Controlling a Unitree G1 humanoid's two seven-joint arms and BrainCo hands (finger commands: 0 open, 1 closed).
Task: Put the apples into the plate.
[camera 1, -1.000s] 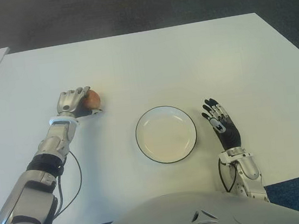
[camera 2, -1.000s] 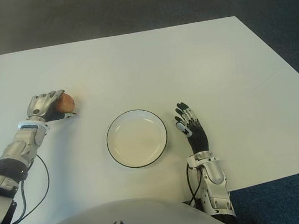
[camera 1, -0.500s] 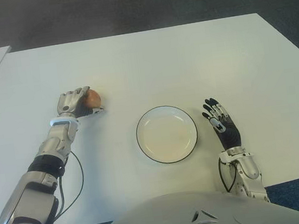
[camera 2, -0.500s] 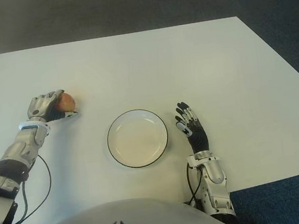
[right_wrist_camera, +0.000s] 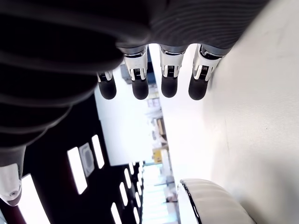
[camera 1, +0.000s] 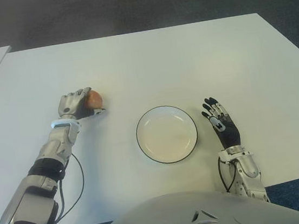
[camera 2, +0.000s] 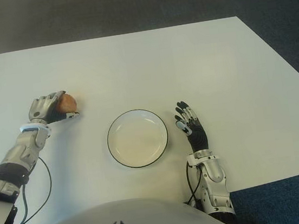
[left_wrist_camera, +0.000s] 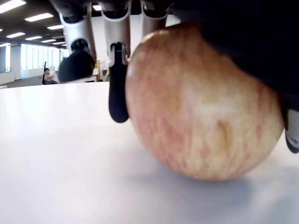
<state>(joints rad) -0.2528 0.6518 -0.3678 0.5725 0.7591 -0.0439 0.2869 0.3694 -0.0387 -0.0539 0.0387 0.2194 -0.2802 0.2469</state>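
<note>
- Little has shifted since a second ago: my left hand stays wrapped around the apple, which still sits on the white table, well to the left of the plate.
- From the wrist, my curled fingers press against the apple's side.
- On the plate's other side, just beside its rim, my right hand shows with fingers extended, grasping nothing.
- Bare tabletop runs between apple and plate.
</note>
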